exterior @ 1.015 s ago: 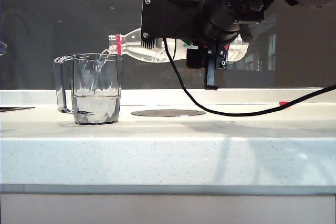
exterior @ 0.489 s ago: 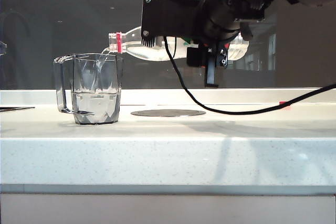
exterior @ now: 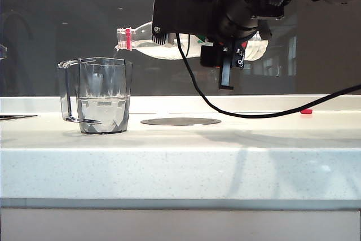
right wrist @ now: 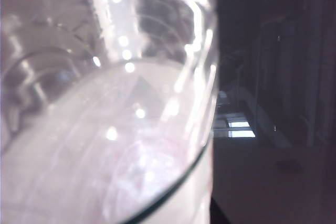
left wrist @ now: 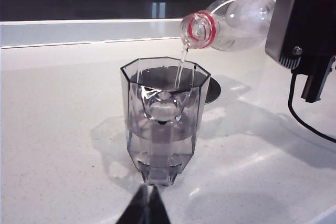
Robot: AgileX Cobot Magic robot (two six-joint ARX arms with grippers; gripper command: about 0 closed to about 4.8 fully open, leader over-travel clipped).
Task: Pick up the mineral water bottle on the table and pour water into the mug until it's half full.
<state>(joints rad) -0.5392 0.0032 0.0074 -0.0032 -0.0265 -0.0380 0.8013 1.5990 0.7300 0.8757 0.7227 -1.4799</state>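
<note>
Mug (exterior: 102, 95): stands upright on the left part of the table, its thin handle (exterior: 66, 91) on the left side in the exterior view; the faceted glass shows grey-tinted.
Water (exterior: 102, 112): fills the mug to roughly half; in the left wrist view a thin clear stream (left wrist: 181, 65) falls from the bottle's mouth into the mug (left wrist: 164, 119).
Left gripper (left wrist: 145, 209): only dark fingertips show at the edge of the left wrist view, close together, low over the table just in front of the mug's base; jaws look narrow, holding nothing.
Mineral water bottle (exterior: 148, 43): held in the air close to level, its open mouth and red neck ring (exterior: 128, 38) just above the mug's right rim; its body runs right into the gripper. In the left wrist view the mouth (left wrist: 198, 29) hangs over the mug's far rim. The right wrist view is filled by the clear bottle wall (right wrist: 105, 108).
Round disc (exterior: 180, 121): flat dark grey plate set in the table, right of the mug.
Right gripper (exterior: 225, 43): high above the table right of centre, jaws clamped on the bottle's middle; a black cable (exterior: 237, 115) droops from it to the right.
Table (exterior: 180, 167): white speckled top with a thick front edge.
Red object (exterior: 306, 111): small, on the table at the far right.
</note>
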